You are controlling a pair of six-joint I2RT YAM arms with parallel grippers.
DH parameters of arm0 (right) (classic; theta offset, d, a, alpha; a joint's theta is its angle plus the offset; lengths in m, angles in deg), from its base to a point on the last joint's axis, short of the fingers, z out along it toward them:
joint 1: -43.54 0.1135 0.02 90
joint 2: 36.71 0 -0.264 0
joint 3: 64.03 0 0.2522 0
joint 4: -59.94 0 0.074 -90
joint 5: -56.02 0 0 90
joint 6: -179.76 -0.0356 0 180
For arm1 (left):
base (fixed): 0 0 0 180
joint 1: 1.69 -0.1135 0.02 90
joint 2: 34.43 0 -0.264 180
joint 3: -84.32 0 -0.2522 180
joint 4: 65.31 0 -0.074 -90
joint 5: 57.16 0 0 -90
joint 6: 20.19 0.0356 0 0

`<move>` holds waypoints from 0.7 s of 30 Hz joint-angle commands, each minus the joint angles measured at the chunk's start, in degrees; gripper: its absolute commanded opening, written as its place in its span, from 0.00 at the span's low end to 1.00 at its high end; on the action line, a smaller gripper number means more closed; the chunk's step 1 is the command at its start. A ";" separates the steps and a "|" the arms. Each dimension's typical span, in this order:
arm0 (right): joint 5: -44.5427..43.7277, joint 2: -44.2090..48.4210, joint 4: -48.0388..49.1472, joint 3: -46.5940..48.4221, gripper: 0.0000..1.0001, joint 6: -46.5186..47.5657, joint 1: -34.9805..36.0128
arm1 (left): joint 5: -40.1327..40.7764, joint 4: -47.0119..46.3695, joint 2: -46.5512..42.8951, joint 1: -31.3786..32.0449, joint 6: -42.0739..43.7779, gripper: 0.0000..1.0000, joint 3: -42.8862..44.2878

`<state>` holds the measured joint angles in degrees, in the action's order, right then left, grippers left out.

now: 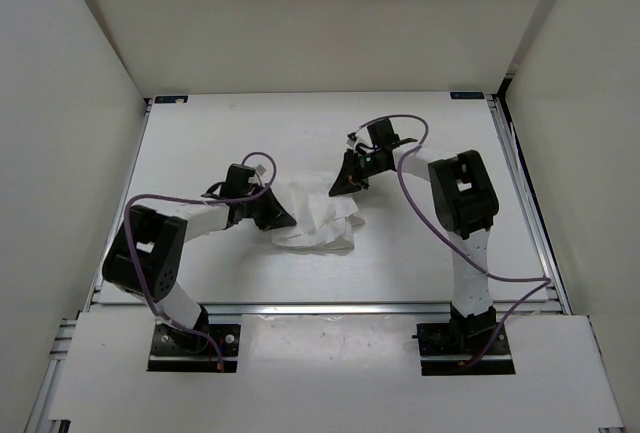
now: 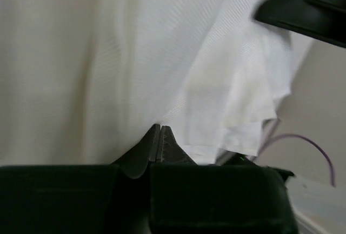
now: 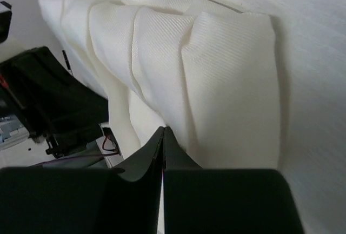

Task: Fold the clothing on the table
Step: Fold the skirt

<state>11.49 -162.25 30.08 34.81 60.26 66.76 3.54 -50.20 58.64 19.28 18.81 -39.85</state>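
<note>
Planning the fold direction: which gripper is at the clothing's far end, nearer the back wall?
The right gripper, at the far right corner of the clothing. The left gripper sits on its left side, lower in the top view.

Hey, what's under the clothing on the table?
The clothing lies bunched on the table, whose bare white surface shows around it. Whatever sits directly beneath the folds is covered and cannot be seen.

On the worktop (image 1: 250,133), the left pincer (image 1: 278,215) is pinching the left edge of the bunched clothing (image 1: 318,221), the right pincer (image 1: 347,183) its far corner.
</note>
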 commanded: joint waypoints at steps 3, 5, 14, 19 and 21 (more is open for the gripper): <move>1.10 7.31 3.17 -2.19 0.01 -0.90 -2.22 | 11.73 11.93 -8.61 -6.73 11.36 0.00 0.04; 1.20 10.12 3.53 -2.90 0.00 -0.74 -2.39 | 10.15 10.62 -8.88 -7.35 10.75 0.00 -0.31; -1.34 22.33 -7.01 2.28 0.18 5.40 -2.83 | 6.19 10.07 -11.25 -6.29 9.34 0.06 4.32; -10.47 33.50 -11.40 -4.55 0.67 10.24 -4.85 | 12.75 22.45 -18.18 -7.35 17.24 0.45 11.97; -12.16 37.10 -13.08 -9.55 0.68 11.30 -7.56 | 20.56 28.86 -20.12 -7.61 21.71 0.58 12.87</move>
<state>4.85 -128.87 22.54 30.39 67.78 62.30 15.09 -30.77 44.15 12.26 33.36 -30.28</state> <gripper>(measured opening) 0.672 0.555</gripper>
